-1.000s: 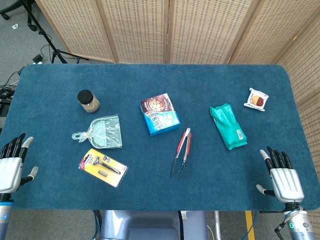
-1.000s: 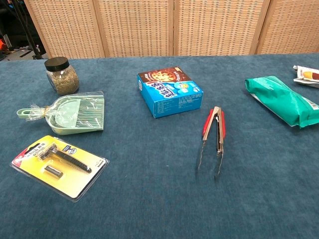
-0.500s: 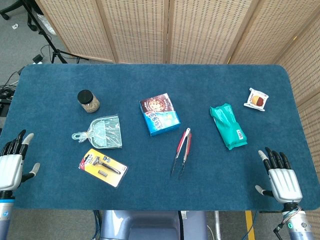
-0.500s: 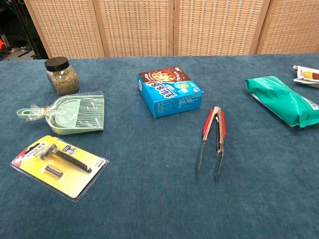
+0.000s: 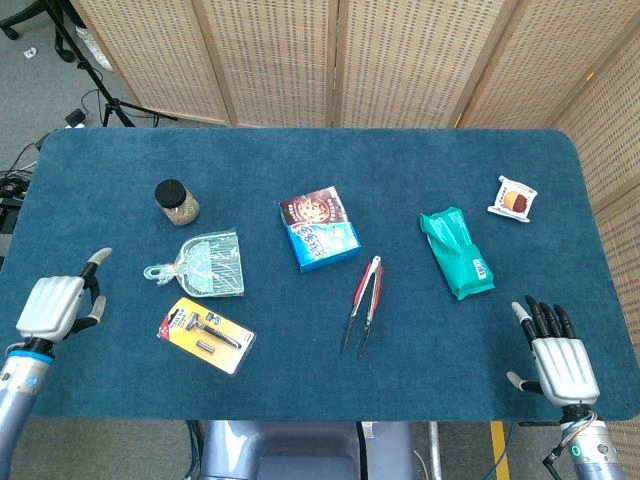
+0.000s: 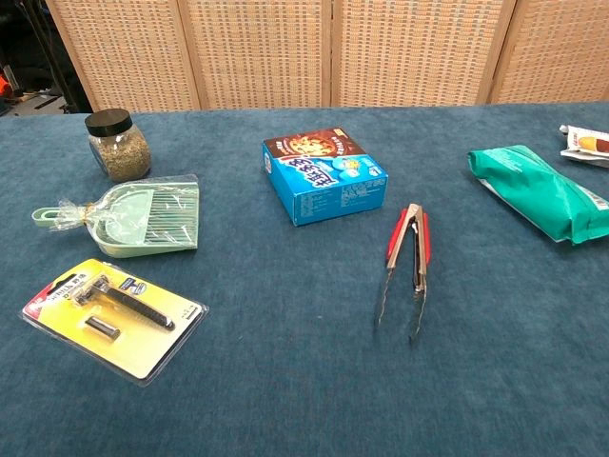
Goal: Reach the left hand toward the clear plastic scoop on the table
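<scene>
- Head view: left hand (image 5: 58, 306) hangs over the worktop (image 5: 300, 390) near its left edge, toward the front-left corner. Holds nothing; thumb stuck out, the other fingers look loosely curled, though they are small in frame. Not seen in the chest view.
- Right hand (image 5: 562, 362) sits at the front-right corner, fingers spread, holding nothing.
- Scoop (image 5: 205, 265) lies flat in the left half of the worktop, between the jar (image 5: 176, 202) behind it and the razor pack (image 5: 205, 335) in front. Apart from both. Well apart from the left hand; no contact.
- Chest view shows the scoop (image 6: 133, 218) as pale green with a slotted pan, sealed in a clear crinkled wrapper gathered at the neck. Handle (image 6: 57, 216) points toward the left edge, on the reaching hand's side.
- Handling, my guess: light thin plastic, fairly stiff in the pan, not fragile. The wrapper looks slick and loose, so it may slide over the scoop under a grip, and the whole thing may skate on the cloth if pushed.
- Best hold, I judge: the handle or the neck where the film bunches, pinched from above. The pan is broad and low, hard to wrap.
- Reach barely under way by the look of it.
- Box (image 5: 319, 229) and tongs (image 5: 364, 302) lie mid-worktop, off the likely path.
</scene>
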Controlling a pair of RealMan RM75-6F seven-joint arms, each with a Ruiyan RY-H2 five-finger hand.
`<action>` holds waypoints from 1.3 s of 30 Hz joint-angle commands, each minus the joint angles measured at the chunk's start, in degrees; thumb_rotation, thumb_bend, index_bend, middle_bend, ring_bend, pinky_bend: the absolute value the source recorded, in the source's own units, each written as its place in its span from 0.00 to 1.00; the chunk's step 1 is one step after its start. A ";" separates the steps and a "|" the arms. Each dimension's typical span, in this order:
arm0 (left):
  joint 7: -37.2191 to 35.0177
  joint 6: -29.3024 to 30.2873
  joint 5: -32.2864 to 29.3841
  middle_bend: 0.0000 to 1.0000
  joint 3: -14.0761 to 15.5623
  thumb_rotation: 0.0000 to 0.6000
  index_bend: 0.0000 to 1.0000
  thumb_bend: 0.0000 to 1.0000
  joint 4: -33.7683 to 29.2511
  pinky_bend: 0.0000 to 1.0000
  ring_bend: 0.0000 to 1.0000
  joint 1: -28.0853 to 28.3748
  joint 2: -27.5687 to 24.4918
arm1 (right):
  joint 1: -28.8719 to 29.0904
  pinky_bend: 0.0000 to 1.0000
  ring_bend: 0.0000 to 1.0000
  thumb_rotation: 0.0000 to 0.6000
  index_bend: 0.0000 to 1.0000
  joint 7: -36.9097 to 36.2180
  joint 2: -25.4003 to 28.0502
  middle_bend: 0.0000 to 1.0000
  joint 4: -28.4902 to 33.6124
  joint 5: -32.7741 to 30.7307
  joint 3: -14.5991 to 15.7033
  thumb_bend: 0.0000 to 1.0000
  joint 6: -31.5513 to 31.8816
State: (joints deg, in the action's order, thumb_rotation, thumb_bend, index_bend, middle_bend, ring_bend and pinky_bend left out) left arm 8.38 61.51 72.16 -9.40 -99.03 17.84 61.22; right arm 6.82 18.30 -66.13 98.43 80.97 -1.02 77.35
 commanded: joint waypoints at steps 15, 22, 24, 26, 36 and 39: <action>0.75 -36.69 -20.98 0.69 2.46 1.00 0.00 0.56 3.81 0.65 0.83 25.09 -7.69 | 0.57 0.00 0.00 1.00 0.00 -0.75 0.07 0.00 -0.41 -0.86 -0.24 0.00 -0.99; 1.72 -36.73 -23.45 0.69 5.94 1.00 0.00 0.56 3.71 0.65 0.83 28.04 -7.32 | 0.49 0.00 0.00 1.00 0.00 -1.56 0.33 0.00 -0.49 -0.33 -0.05 0.00 -0.78; 2.00 -36.60 -23.92 0.69 6.71 1.00 0.00 0.56 3.53 0.65 0.83 28.63 -7.38 | 0.51 0.00 0.00 1.00 0.00 -1.53 0.33 0.00 -0.49 -0.34 -0.04 0.00 -0.82; 2.19 -36.47 -24.42 0.69 7.64 1.00 0.00 0.56 3.13 0.65 0.83 29.29 -7.47 | 0.52 0.00 0.00 1.00 0.00 -1.44 0.32 0.00 -0.43 -0.18 0.05 0.00 -0.80; 1.97 -36.29 -25.67 0.69 10.14 1.00 0.00 0.56 3.21 0.65 0.83 31.29 -7.20 | 0.50 0.00 0.00 1.00 0.00 -1.39 0.30 0.00 -0.33 -0.07 0.15 0.00 -0.74; 1.74 -36.20 -25.93 0.69 10.70 1.00 0.00 0.56 3.44 0.65 0.83 31.75 -7.01 | 0.47 0.00 0.00 1.00 0.00 -1.50 0.33 0.00 -0.34 -0.04 0.13 0.00 -0.64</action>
State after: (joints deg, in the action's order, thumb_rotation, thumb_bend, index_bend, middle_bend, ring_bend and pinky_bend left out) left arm 10.18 25.29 46.29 1.21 -95.65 49.49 54.16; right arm 7.30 16.80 -65.81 98.10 80.93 -0.90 76.70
